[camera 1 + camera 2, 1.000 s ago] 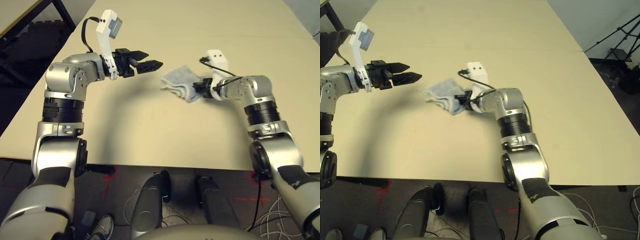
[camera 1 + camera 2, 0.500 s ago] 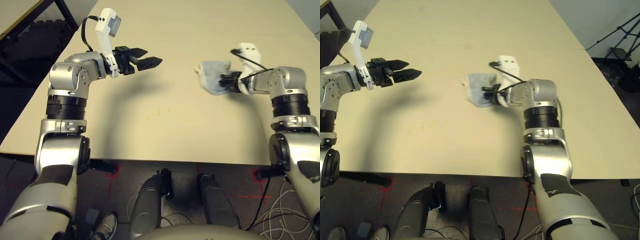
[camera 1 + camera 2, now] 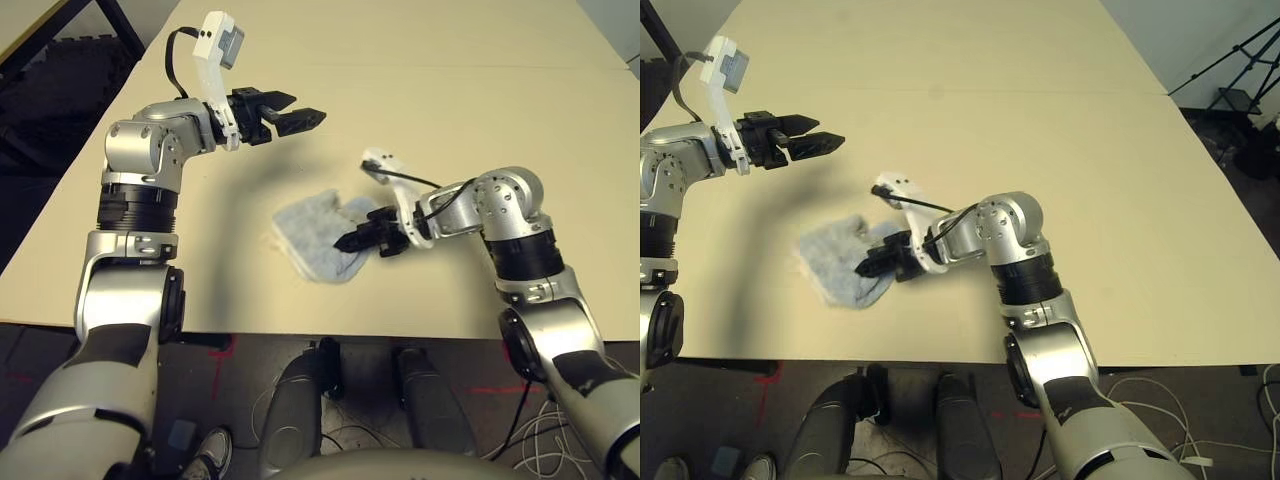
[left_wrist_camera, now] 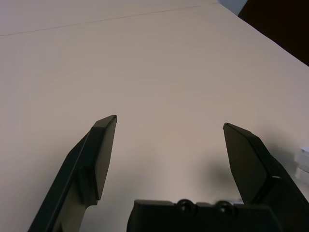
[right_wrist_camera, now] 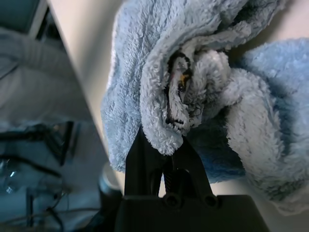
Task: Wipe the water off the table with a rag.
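Note:
The light grey-blue rag [image 3: 312, 235] lies spread on the pale beige table [image 3: 450, 90], near its front edge. My right gripper [image 3: 345, 242] is shut on the rag's near right part and presses it onto the tabletop. In the right wrist view the terry folds [image 5: 145, 72] bunch around the closed black fingers [image 5: 161, 159]. My left gripper [image 3: 298, 110] hangs open above the table, up and to the left of the rag, with nothing between its fingers [image 4: 101, 154]. The water is hidden; I see no droplets on the bare tabletop around the rag.
The table's front edge [image 3: 300, 330] runs just below the rag. A faint seam [image 3: 1040, 92] crosses the far tabletop. A black-framed smaller table [image 3: 110, 15] stands at the far left and a tripod [image 3: 1240, 75] at the far right.
My right gripper has dragged the rag from the far right down to the front middle, over the spot where yellowish specks showed. The rag now lies flatter. The left arm has barely moved.

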Tool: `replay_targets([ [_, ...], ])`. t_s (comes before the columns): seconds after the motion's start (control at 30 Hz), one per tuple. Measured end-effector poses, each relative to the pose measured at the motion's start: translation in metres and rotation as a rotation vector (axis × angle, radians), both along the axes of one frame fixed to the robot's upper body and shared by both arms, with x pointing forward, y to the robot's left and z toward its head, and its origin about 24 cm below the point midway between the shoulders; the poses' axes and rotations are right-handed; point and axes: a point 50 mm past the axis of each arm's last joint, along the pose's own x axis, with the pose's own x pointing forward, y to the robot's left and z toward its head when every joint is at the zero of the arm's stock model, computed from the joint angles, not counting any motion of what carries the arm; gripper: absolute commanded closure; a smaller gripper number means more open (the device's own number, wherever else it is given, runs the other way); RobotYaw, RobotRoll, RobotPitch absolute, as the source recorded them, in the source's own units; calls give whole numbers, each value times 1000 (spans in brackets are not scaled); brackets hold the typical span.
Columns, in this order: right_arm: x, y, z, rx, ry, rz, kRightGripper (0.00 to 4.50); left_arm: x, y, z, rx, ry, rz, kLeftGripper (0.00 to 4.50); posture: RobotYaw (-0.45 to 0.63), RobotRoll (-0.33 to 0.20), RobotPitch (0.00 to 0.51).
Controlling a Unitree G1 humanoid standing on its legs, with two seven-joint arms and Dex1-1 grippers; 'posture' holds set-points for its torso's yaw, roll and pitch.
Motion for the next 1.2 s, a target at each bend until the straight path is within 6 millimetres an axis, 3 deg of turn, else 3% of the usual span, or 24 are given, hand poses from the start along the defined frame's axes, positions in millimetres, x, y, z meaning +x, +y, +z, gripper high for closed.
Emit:
replay_targets([
  [0.2, -4, 18, -1, 22, 65, 29, 4488, -1, 3, 1, -1, -4, 8, 0, -31, 0, 256],
  [0.37, 1, 31, -13, -22, 86, -80, 4488, -1, 3, 0, -5, 1, 15, 0, -30, 0, 258],
  [0.63, 22, 30, -12, -95, -74, -249, 4488, -1, 1, 0, -13, 5, 15, 0, -27, 0, 258],
  [0.87, 53, 2, -2, -131, -226, -416, 4488, -1, 2, 0, -20, 3, 24, 0, -29, 0, 255],
  [1.2, 94, -59, 12, -186, -364, -706, 4488, 0, 2, 1, -27, 1, 30, 0, -29, 0, 253],
])
